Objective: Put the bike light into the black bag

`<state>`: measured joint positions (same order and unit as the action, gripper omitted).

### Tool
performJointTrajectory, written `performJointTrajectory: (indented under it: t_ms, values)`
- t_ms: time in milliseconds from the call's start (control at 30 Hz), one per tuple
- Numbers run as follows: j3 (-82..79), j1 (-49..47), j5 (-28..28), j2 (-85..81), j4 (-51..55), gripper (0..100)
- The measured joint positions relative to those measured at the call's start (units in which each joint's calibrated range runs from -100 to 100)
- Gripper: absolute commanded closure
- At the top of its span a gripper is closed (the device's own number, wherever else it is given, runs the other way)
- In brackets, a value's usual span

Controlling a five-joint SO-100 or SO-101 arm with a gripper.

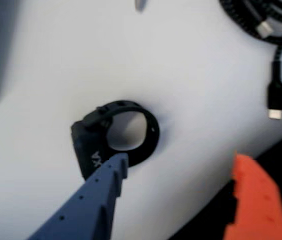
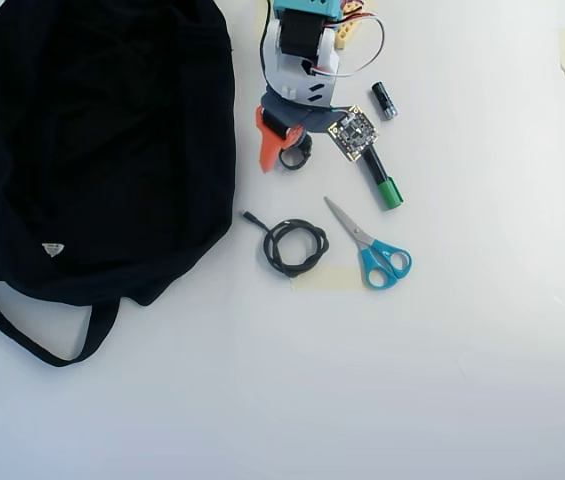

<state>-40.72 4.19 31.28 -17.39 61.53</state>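
Early stage: bike light [image 1: 112, 139] on the table, not lifted, at 3 o'clock from the black bag [image 2: 102, 140] in the overhead view. Gripper [image 1: 180, 162] spread, blue finger [image 1: 112, 172] over the light's body, orange one clear. Grasp, carry and drop all left. Bag opening not discernible; wrist view blurry.

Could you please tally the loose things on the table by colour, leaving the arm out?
Black: 4 – bag, bike light, cable, battery
Black with green cap: 1 – marker
Blue-handled: 1 – scissors
Total: 6
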Motion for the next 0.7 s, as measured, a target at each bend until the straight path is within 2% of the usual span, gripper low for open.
performJointTrajectory:
  t_ms: [700]
  values:
    - [4.6,0.1,2.8,8.6,0.0,69]
